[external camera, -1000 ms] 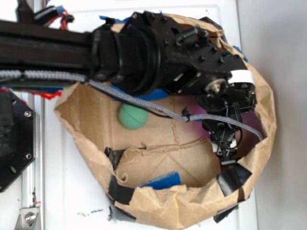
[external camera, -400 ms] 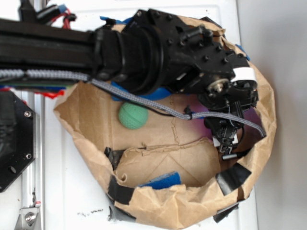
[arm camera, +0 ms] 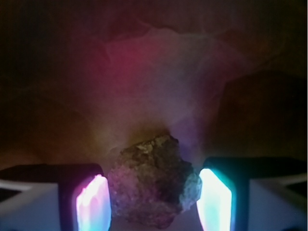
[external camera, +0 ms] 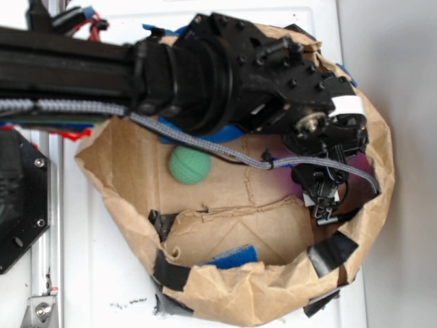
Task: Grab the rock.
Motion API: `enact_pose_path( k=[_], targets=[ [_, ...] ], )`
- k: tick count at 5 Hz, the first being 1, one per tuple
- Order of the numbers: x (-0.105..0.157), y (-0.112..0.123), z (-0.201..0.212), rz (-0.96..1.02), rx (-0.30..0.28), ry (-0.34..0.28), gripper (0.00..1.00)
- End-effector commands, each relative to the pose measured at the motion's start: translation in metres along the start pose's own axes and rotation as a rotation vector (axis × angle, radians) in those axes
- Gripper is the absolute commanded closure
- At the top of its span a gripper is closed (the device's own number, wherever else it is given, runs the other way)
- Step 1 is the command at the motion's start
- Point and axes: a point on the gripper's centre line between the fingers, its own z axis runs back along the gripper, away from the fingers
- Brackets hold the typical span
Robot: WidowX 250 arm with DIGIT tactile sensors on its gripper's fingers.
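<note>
Step in hand — the grasp: the gripper point(arm camera: 154, 199) has just closed on the rock point(arm camera: 153, 185), which sits between its fingers point(arm camera: 93, 204) in contact; next move, by judgement — lift the rock.

A robotics lab setup: a plain white counter point(external camera: 102, 287), an aluminium rail point(external camera: 48, 205) (bolted at the edge), and a taped paper bag point(external camera: 232, 290).

no readable text, no labels, no brands or numbers in either view
</note>
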Motion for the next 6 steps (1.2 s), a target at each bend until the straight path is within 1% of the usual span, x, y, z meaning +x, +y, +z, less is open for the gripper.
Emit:
enact_pose_path(
  k=[1, 2, 3, 4, 5, 6],
  targets=[
    [0.012, 0.0, 0.016, -0.001, -0.008, -0.038, 1.0],
    [0.002, -0.005, 0.042, -0.056, -0.007, 0.022, 1.0],
    [-0.01, -0.009, 0.082, -0.099, -0.023, 0.135, 1.0],
    [-0.023, -0.013, 0.118, -0.14, 0.068, 0.203, 1.0],
    [-0.033, -0.014, 0.148, -0.141, 0.068, 0.251, 1.0],
    [-0.035, -0.019, 0.161, -0.141, 0.136, 0.2, 1.0]
  ],
)
